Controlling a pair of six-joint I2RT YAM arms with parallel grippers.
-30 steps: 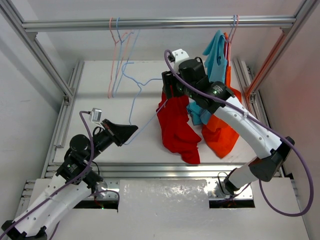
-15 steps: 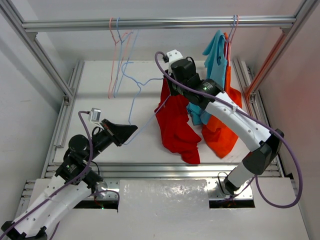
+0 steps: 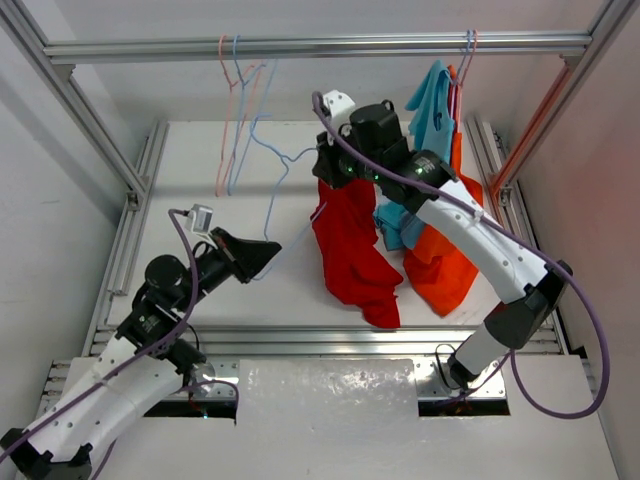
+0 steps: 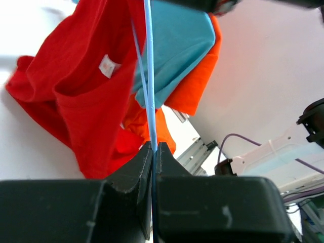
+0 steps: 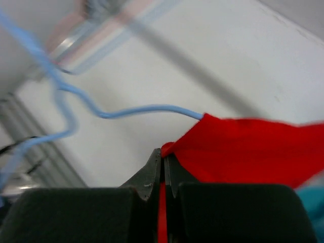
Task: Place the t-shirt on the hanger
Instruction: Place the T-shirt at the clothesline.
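On a white table (image 3: 190, 160) framed by metal rails, two robot arms handle a red t-shirt and a wire hanger. The left gripper (image 3: 268, 256), at centre left, is clamped on the thin wire of the light-blue hanger (image 3: 268, 205). In the left wrist view its black fingers (image 4: 132, 172) press together with the wire (image 4: 148, 76) pinched between them. From that grip the hanger slants up and away, toward the right arm.

The right gripper (image 3: 325, 180), raised over the middle of the table, is closed on the top edge of the t-shirt (image 3: 350, 250). Its wrist view shows a fold of red cloth (image 5: 243, 147) nipped between the fingertips, and one arm of the hanger (image 5: 147, 109) meeting the cloth just beside them. The t-shirt hangs loosely down from this grip.

Just to its right, a light blue shirt (image 3: 432, 110) and an orange shirt (image 3: 445, 260) hang from the overhead rail (image 3: 300, 47).
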